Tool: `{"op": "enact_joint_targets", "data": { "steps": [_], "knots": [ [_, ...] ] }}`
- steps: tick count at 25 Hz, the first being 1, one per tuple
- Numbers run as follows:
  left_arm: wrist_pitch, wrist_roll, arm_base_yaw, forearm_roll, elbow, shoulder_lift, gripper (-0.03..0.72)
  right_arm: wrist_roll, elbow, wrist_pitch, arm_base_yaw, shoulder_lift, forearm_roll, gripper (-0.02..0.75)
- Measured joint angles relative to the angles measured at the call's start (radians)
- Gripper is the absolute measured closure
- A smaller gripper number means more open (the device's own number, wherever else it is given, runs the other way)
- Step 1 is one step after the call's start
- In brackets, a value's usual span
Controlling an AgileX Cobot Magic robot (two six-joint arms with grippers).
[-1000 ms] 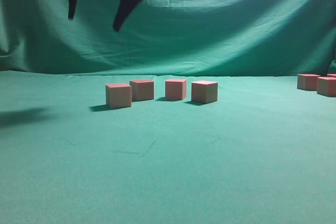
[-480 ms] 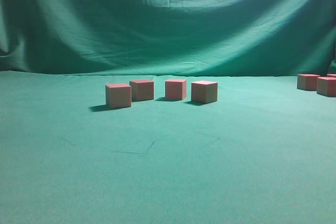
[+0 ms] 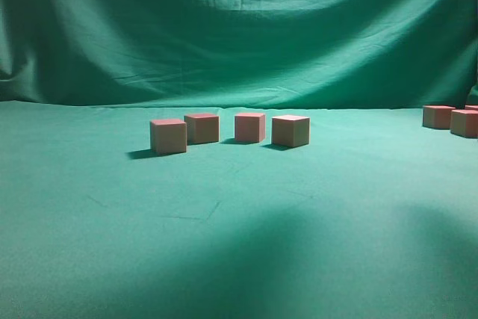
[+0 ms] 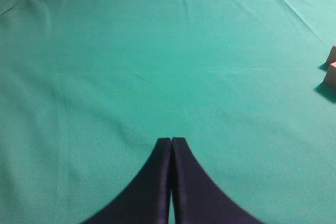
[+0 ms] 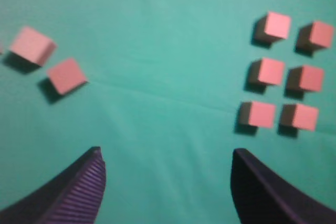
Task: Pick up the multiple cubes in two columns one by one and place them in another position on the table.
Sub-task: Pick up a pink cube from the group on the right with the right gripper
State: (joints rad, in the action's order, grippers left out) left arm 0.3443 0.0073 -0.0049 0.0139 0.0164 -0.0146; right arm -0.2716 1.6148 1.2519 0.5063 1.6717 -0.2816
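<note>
We see four pinkish-red cubes (image 3: pixel 229 130) standing in a loose row near the middle of the table (image 3: pixel 224 244), each apart from the next, all flat on the green cloth. The leftmost one stands a little nearer to us. At the right edge of the table, more cubes (image 3: pixel 450 117) stand close together. From above, six cubes (image 5: pixel 283 80) form two neat columns of three, and two cubes (image 5: pixel 48 60) lie apart from them, turned at an angle.
</note>
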Motion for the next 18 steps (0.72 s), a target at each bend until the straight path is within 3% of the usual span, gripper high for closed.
{"op": "enact_joint_targets", "data": {
  "steps": [7, 18],
  "knots": [
    [0.0, 0.0, 0.0, 0.0, 0.0, 0.0, 0.688, 0.008, -0.188, -0.008, -0.229, -0.067, 0.01, 0.273],
    [0.0, 0.0, 0.0, 0.0, 0.0, 0.0, 0.688, 0.114, -0.355, -0.239, -0.418, -0.041, 0.07, 0.273]
  ]
}}
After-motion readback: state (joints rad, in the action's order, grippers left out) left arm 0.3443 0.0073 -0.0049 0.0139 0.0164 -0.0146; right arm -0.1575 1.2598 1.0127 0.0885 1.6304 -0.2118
